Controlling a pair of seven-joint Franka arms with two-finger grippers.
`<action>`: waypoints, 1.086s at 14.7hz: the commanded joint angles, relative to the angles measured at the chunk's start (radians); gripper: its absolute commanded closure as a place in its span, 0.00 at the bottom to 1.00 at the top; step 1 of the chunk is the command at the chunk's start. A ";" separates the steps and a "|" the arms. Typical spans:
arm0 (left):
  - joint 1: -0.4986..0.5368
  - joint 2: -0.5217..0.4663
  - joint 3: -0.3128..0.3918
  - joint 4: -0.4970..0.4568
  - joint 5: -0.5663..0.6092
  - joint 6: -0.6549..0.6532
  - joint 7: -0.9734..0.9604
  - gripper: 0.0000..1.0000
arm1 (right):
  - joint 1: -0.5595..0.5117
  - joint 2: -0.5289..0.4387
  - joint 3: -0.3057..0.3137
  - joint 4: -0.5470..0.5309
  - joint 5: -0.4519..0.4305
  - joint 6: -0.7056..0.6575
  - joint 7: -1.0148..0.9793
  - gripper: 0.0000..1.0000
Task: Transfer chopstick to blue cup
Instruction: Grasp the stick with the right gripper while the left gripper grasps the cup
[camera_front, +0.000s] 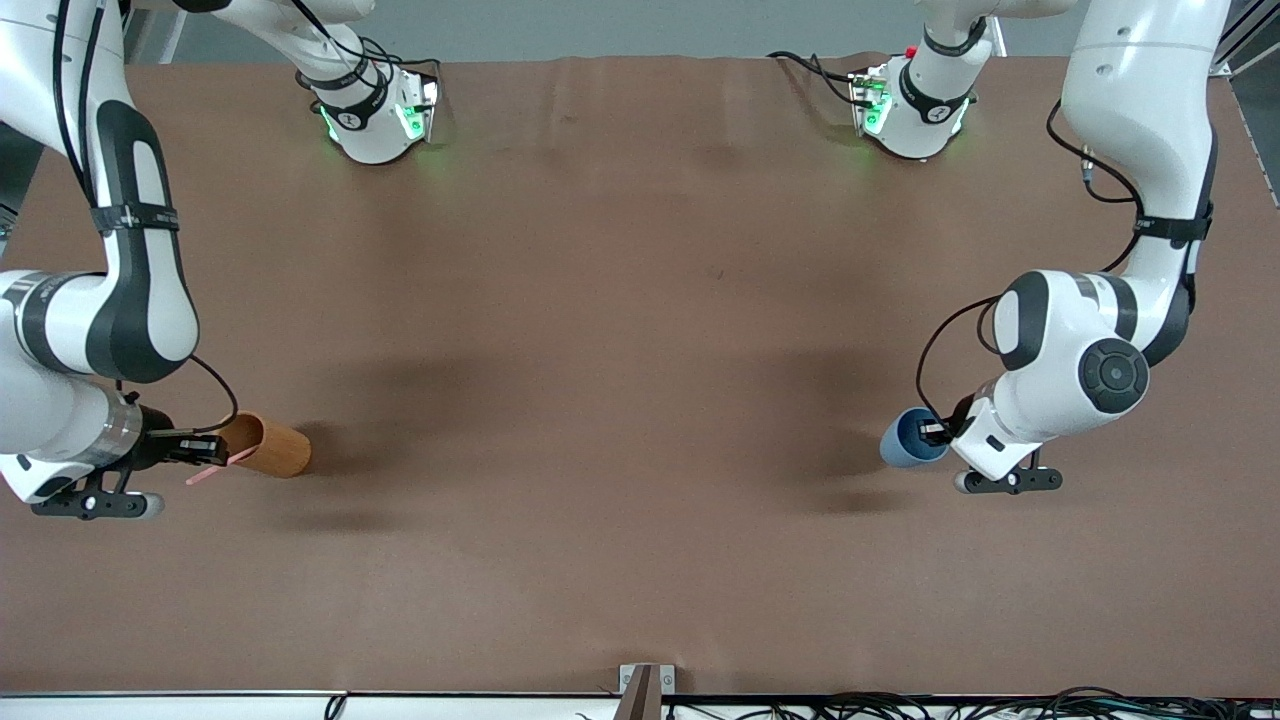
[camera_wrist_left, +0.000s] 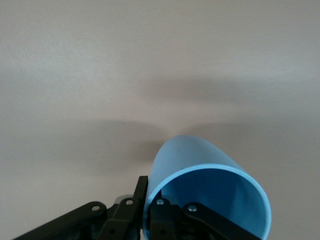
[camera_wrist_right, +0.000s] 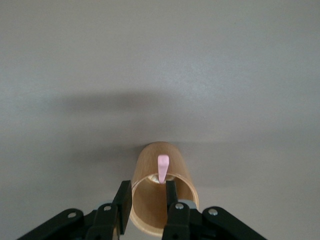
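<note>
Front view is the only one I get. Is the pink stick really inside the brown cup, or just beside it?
Observer: Inside. The right wrist view shows the chopstick coming out of the wooden cup's mouth, its pink tip above the rim.
Operator: Is the gripper there grabbing it?
Observer: Not yet. The right gripper is open, with both of its fingers still above the cup.
Operator: And the blue cup, is that one being held?
Observer: Yes. The left wrist view shows the left gripper shut on the blue cup's wall at the rim.
</note>
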 joint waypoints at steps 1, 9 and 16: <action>-0.021 0.001 -0.134 0.086 0.068 -0.077 -0.299 1.00 | -0.005 0.016 -0.004 0.015 0.011 0.046 0.002 0.70; -0.179 0.197 -0.331 0.262 0.206 -0.064 -0.871 1.00 | -0.002 0.015 -0.019 0.035 0.004 0.048 -0.005 0.75; -0.295 0.285 -0.323 0.273 0.249 0.031 -1.002 1.00 | 0.001 -0.033 -0.019 0.041 -0.002 0.034 -0.007 0.95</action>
